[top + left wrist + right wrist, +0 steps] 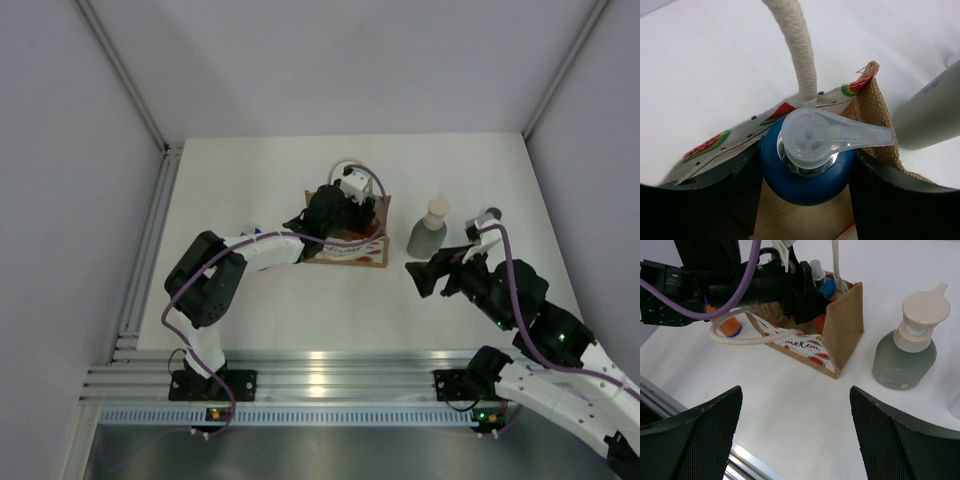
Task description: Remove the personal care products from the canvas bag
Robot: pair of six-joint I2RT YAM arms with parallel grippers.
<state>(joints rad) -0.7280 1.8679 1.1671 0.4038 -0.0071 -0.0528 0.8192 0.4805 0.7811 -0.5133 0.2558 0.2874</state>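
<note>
left jaws pinching bottle [805, 190], wrist over bag [872, 112]

Left arm [210, 278] and right arm [540, 325] are showing white shells and black joints. Purple cable [510, 270] is looping along each. Right arm's black fingers [687, 440] are showing mesh-textured faces.
</note>
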